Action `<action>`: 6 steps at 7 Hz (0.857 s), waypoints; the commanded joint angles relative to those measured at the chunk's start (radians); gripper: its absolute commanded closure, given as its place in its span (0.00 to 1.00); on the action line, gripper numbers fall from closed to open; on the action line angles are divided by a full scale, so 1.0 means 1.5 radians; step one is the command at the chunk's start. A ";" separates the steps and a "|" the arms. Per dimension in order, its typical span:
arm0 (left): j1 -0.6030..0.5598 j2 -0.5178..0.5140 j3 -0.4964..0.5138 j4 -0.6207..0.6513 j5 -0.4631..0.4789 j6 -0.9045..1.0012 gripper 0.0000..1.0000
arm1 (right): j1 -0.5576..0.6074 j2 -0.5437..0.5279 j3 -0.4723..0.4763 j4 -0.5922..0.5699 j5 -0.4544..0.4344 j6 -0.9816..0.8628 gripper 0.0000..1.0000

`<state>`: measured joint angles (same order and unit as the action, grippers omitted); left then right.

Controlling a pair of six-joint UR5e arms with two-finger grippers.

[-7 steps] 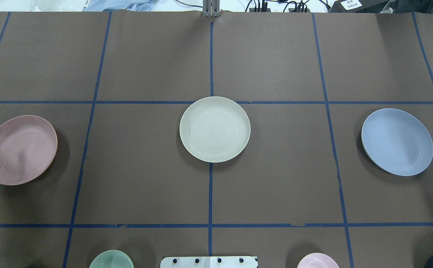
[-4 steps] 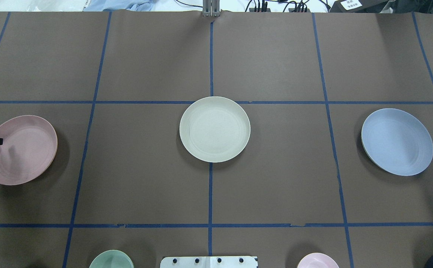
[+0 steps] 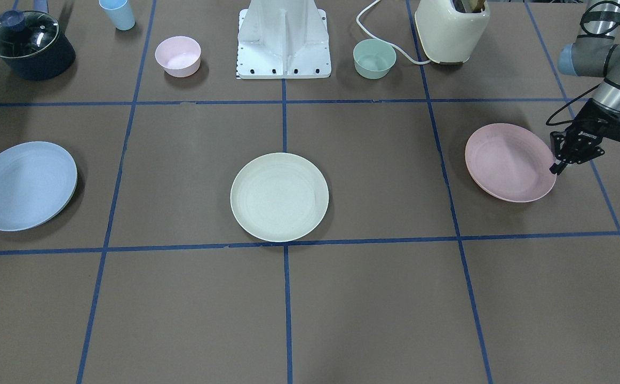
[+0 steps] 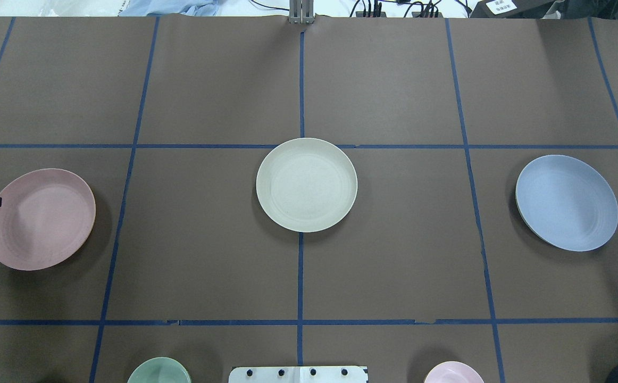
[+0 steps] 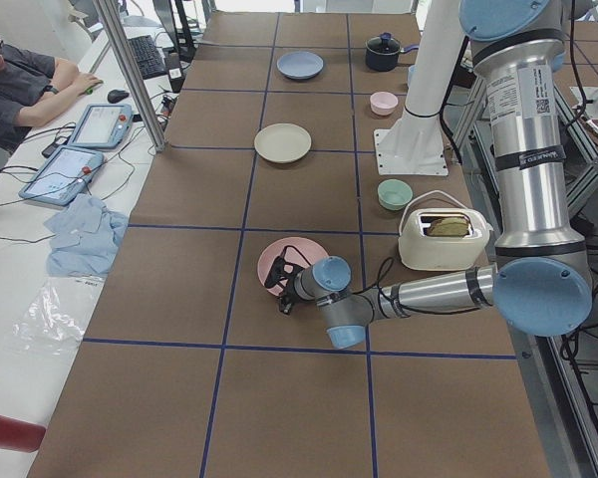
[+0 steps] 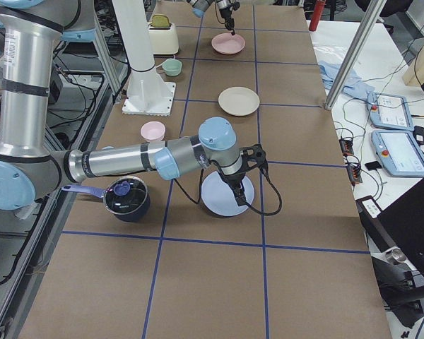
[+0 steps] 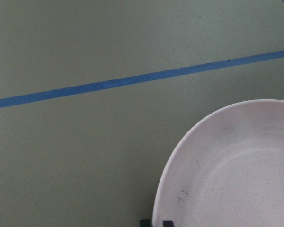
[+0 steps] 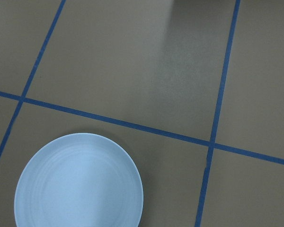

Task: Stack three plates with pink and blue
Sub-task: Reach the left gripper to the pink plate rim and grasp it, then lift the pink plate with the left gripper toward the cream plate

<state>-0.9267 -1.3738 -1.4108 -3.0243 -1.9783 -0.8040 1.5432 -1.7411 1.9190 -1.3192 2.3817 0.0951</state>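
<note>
While the cream plate (image 4: 306, 184) and the blue plate (image 4: 567, 202) lie where they were, the pink plate (image 4: 40, 219) has slid a little toward 3 o'clock in the overhead view, closer to the cream plate at the centre. The left gripper (image 3: 557, 167) sits at its 9 o'clock rim, fingers nearly closed and pinching that edge, which looks raised off the table (image 4: 208, 255). I judge the carry to the centre has just begun; nothing is stacked yet. The blue plate lies well apart at the cream plate's 3 o'clock, with the right gripper (image 6: 242, 198) hanging over it; that claw is spread wide open.
</note>
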 commanded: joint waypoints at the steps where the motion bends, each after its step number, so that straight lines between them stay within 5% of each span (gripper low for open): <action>1: -0.074 -0.010 -0.038 0.023 -0.108 0.001 1.00 | 0.000 0.000 0.000 0.000 0.000 0.000 0.00; 3: -0.097 -0.018 -0.137 0.129 -0.152 0.000 1.00 | 0.000 0.000 0.000 0.000 0.001 0.000 0.00; 4: -0.097 -0.033 -0.231 0.250 -0.148 -0.008 1.00 | 0.000 0.000 0.000 0.000 0.001 0.000 0.00; 6: -0.087 -0.131 -0.315 0.421 -0.140 -0.070 1.00 | 0.000 0.000 0.000 0.000 0.008 0.000 0.00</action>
<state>-1.0676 -1.4810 -1.8152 -2.5347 -2.1934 -0.8416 1.5432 -1.7411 1.9190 -1.3192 2.3871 0.0951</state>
